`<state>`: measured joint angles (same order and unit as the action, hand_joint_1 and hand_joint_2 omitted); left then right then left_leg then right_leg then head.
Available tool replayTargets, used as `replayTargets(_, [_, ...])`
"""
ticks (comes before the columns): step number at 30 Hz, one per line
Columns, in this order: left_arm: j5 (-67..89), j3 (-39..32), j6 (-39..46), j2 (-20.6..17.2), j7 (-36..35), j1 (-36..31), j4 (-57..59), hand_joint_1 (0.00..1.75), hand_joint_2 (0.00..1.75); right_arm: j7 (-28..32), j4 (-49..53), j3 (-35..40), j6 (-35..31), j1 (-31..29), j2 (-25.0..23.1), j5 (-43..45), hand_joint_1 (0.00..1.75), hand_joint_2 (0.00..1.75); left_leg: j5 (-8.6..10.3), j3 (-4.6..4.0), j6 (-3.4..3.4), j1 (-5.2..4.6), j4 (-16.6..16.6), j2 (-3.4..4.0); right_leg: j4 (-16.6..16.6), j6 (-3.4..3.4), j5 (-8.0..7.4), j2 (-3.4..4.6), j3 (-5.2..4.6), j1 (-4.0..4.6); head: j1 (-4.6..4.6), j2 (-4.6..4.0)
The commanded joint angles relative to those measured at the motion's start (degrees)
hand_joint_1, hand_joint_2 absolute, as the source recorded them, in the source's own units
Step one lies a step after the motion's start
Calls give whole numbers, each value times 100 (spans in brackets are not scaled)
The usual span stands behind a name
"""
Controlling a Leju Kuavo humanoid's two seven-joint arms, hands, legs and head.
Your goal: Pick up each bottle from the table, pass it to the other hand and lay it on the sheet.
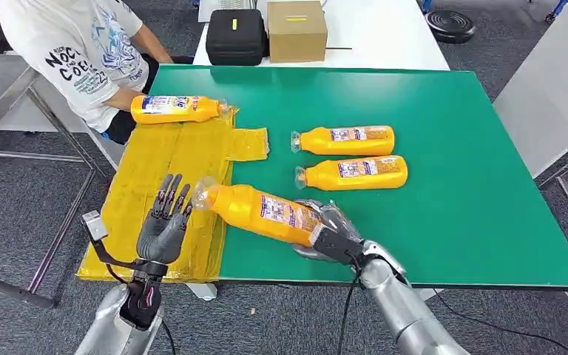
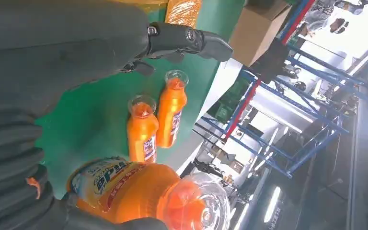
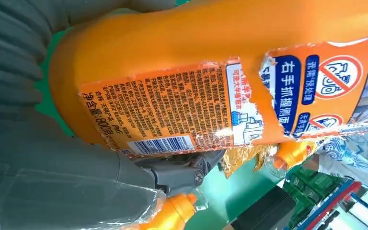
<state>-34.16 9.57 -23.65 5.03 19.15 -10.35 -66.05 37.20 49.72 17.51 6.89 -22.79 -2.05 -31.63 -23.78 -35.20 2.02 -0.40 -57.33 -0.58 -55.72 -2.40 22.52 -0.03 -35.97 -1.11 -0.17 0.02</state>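
Head view: right hand (image 1: pixel 324 233) grasps orange bottle (image 1: pixel 262 211) by base end, bottle lifted and tilted over near table edge, clear cap toward left hand (image 1: pixel 164 225). Left hand released, fingers spread and upright, palm facing cap, just beside it, not touching. Left hand hovers over yellow sheet (image 1: pixel 148 185). One bottle on sheet (image 1: pixel 174 109) at far end, near seated person (image 1: pixel 89 52). Two more bottles (image 1: pixel 347 140) (image 1: pixel 355 173) lie side by side on green table (image 1: pixel 451 207), beyond right hand.

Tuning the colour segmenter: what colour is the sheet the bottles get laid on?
Yellow, glossy sheet on the green table's left side; clearest in the head view.
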Motion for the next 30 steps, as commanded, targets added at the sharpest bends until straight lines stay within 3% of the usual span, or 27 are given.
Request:
replayTargets(1, [238,232,153,-116,75,-150,164,0,175,41,-269,-137,56,-186,-162,86,175,175,-10,23,-11,6,2,5,3,10,9,2,23,7,0,0])
replayTargets(13, [518,403,281,16,95,-259,190,0,175,-211,-684,-17,38,-448,-619,326,175,175,-12,23,-11,8,-3,11,-1,10,9,6,21,9,0,0])
replayTargets(30, [400,475,197,0,-10,-321,122,0,175,-503,-1543,173,-24,-796,-643,256,175,175,-6,15,-8,5,1,4,3,7,5,1,15,6,2,0])
